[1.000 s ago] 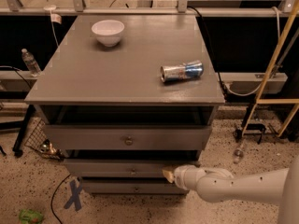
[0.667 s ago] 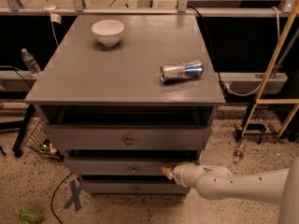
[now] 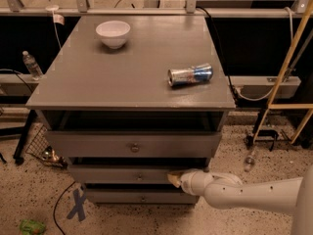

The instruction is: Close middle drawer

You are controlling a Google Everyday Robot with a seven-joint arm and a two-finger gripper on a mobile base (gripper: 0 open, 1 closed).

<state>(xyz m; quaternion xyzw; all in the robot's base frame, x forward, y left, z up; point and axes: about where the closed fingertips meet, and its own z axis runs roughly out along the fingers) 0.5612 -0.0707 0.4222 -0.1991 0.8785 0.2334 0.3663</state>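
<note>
The grey cabinet has three drawers. The middle drawer (image 3: 122, 174) has a flat grey front with a small round knob (image 3: 140, 177) and stands slightly out, with a dark gap above it. My white arm comes in from the lower right. The gripper (image 3: 174, 178) rests against the right part of the middle drawer's front. The top drawer (image 3: 132, 145) also stands out a little, with a dark gap under the cabinet top. The bottom drawer (image 3: 139, 197) sits below.
On the cabinet top (image 3: 98, 77) are a white bowl (image 3: 113, 33) at the back left and a can (image 3: 190, 75) lying on its side at the right. A blue tape cross (image 3: 77, 204) marks the speckled floor. Bottles, cables and a stand lie around the cabinet.
The gripper and arm have shifted slightly left along the middle drawer's front. The drawer looks pushed in a little.
</note>
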